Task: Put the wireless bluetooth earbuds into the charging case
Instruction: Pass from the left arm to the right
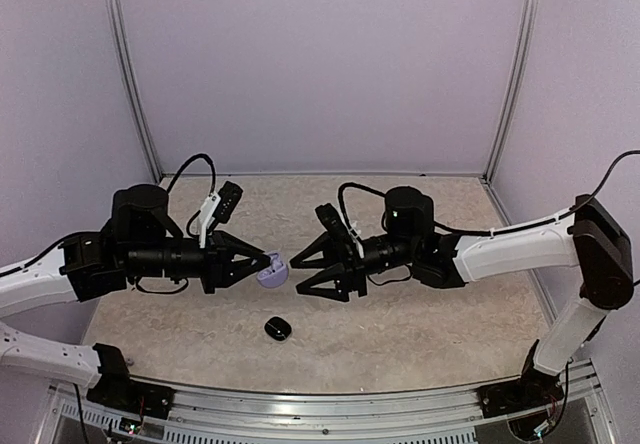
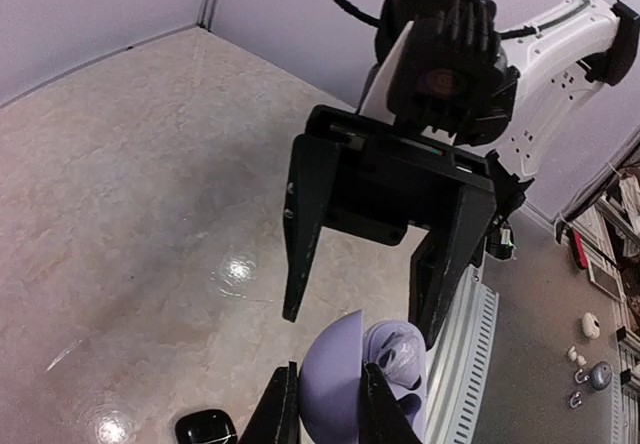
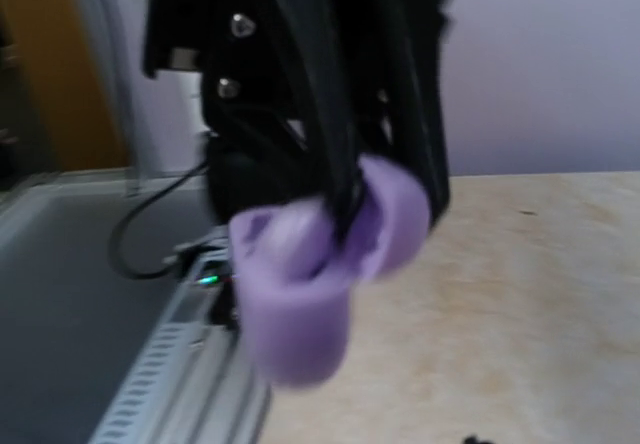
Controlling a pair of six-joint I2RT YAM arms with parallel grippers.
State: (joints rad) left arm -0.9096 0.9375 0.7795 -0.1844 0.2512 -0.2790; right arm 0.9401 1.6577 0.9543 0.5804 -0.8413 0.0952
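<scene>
My left gripper [image 1: 264, 267] is shut on the open lid of a lavender charging case [image 1: 273, 271] and holds it above the table. In the left wrist view its fingers [image 2: 283, 412] pinch the lid [image 2: 340, 384], and one pale glossy earbud [image 2: 402, 356] sits in the case base. My right gripper [image 1: 297, 277] is open, facing the case, with its fingers [image 2: 303, 224] just short of it. The right wrist view shows the case [image 3: 300, 294] blurred and close. A black case [image 1: 278, 328] lies on the table below. Other earbuds are in view off the table.
The black case also shows in the left wrist view [image 2: 206, 428]. The beige tabletop [image 1: 420, 324] is bounded by lavender walls and a metal rail [image 1: 330, 404] at the near edge. Both arms meet over the middle of the table.
</scene>
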